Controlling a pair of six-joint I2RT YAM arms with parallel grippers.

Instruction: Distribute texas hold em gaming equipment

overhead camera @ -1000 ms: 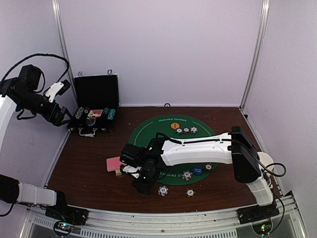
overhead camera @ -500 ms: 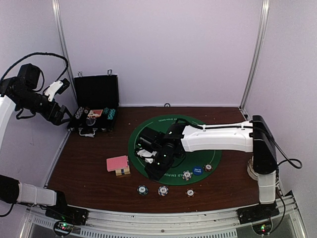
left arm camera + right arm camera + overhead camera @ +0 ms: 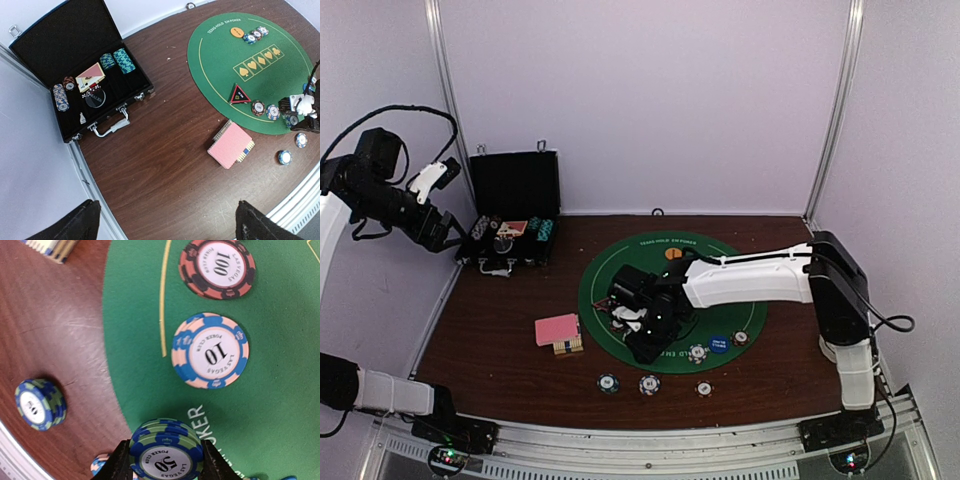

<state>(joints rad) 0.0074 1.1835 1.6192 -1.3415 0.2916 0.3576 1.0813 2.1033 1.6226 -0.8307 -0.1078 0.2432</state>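
My right gripper is shut on a small stack of blue-and-green "50" chips, held just above the front left rim of the green felt mat. On the mat beyond it lie a blue-and-pink "10" chip and a red "100" chip. Another blue-green chip sits on the wood. Seen from the top, the right gripper is right of the pink-backed cards. A red-black triangle marker and an orange button lie on the mat. My left gripper hangs open, high at the far left.
The open black case stands at the back left with chips and cards inside. Three chips lie on the wood in front of the mat. A blue button rests on the mat's front. Walls close in the back and both sides.
The right gripper has swung from the wood in front of the mat back and right onto the mat's front left rim, uncovering a chip on the wood. The left arm has stayed still.
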